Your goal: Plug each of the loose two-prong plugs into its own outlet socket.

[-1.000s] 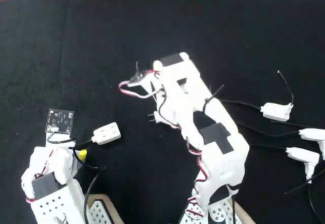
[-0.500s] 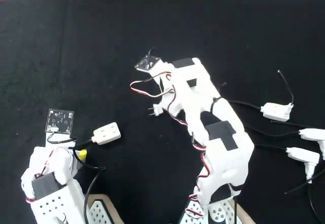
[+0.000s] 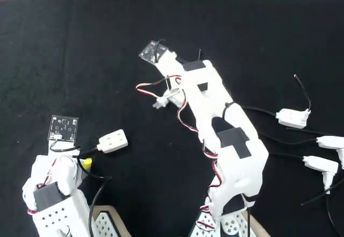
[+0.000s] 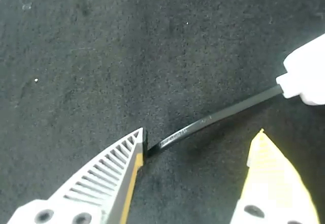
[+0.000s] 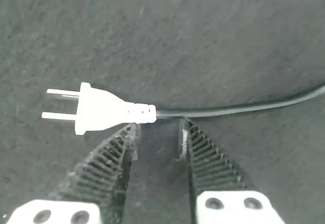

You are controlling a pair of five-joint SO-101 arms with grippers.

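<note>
The right claw (image 5: pixel 157 128) is open a little and grips nothing. Its fingers (image 5: pixel 109 158) end just beside the cord (image 5: pixel 228 110) where it joins the plug (image 5: pixel 101 113). The plug lies flat on the black table (image 5: pixel 203 31) mid-scene, prongs pointing left. The left claw (image 4: pixel 200 132), at near left, gapes wide and holds nothing. A black cable (image 4: pixel 213 120) runs between its tips and touches one. That cable ends at a white socket (image 3: pixel 113 141) just right of the claw. Three white cord ends (image 3: pixel 293 118) lie close together near the right edge.
</note>
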